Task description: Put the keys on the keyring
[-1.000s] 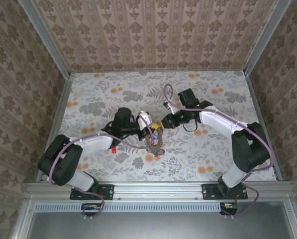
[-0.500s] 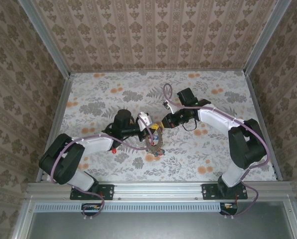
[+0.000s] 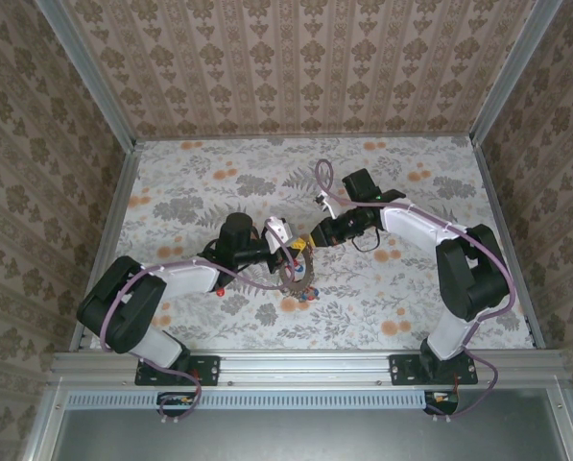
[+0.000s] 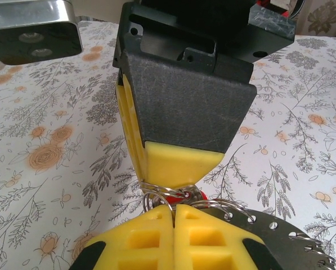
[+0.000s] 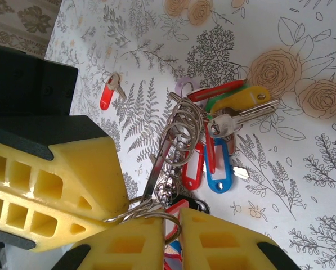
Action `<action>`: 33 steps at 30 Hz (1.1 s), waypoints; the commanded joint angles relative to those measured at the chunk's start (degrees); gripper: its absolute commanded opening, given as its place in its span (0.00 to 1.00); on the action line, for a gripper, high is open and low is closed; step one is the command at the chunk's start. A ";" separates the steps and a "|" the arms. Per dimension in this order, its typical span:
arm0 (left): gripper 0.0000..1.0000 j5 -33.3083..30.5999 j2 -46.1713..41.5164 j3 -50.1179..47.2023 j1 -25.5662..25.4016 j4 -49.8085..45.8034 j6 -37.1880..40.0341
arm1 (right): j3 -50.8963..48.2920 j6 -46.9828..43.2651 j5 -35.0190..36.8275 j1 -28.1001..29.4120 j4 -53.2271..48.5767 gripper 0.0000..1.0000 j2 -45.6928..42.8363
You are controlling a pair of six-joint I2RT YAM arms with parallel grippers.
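Mid-frame in the top view, two ribbed yellow plastic grippers meet tip to tip over the floral-print tabletop (image 5: 303, 169). The left gripper (image 4: 174, 209) is pressed fully closed, its tips against thin steel wire loops (image 5: 183, 121); whether it pinches them I cannot tell. The right gripper (image 5: 176, 222) is almost closed, with a loop in its narrow gap. The flat, toothed metal keyring (image 4: 274, 233) lies lower right of the left gripper. Keys (image 5: 218, 126) with glossy red, blue and yellow tags hang together at centre; one red key (image 5: 107, 94) lies apart, upper left.

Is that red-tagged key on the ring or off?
Off. The red-tagged key lies alone on the table, apart from the key bunch.
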 commanded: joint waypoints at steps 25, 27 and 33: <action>0.00 1.53 2.00 -4.86 0.99 18.54 -9.62 | 7.69 -6.63 10.09 6.07 -7.85 0.00 0.03; 0.00 -0.88 2.90 -6.03 1.12 22.73 -11.61 | 7.27 -6.48 6.77 6.07 -6.43 0.00 -0.08; 0.00 -1.95 3.84 -7.04 1.30 25.43 -13.08 | 7.10 -6.26 4.97 6.08 -7.02 0.00 2.05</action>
